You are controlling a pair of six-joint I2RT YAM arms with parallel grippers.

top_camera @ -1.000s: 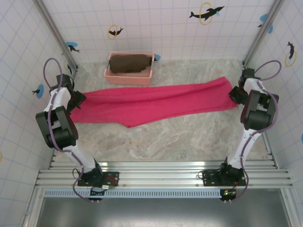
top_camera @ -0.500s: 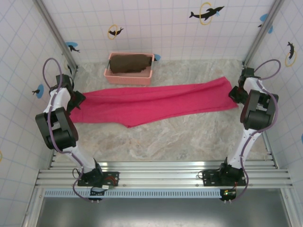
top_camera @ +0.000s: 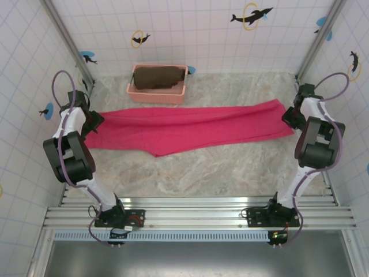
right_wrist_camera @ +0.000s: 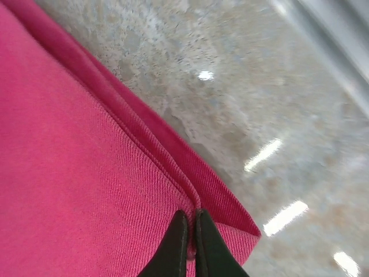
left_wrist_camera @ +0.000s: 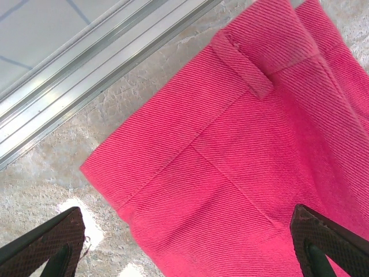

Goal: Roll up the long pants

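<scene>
The long pants (top_camera: 190, 124) lie flat across the table, a bright magenta strip from the left arm to the right arm. My left gripper (top_camera: 92, 122) hovers over the waistband end, and its dark fingertips (left_wrist_camera: 43, 248) stand wide apart with the pink cloth (left_wrist_camera: 230, 161) and a belt loop (left_wrist_camera: 242, 63) under them. Open, it holds nothing. My right gripper (top_camera: 290, 118) is at the leg-hem end. There it (right_wrist_camera: 190, 234) is shut, pinching a fold of the hem (right_wrist_camera: 219, 190) of the pants (right_wrist_camera: 86, 173).
A pink basket (top_camera: 134, 91) with a dark brown cloth (top_camera: 157, 77) stands at the back, just beyond the pants. Aluminium posts and tiled walls close in both sides; a rail (left_wrist_camera: 86, 63) runs close by the waistband. Bare marble table (top_camera: 219, 167) lies in front.
My right gripper has shut on the hem and shifted slightly right, drawing the leg end that way. The left arm has barely moved.
</scene>
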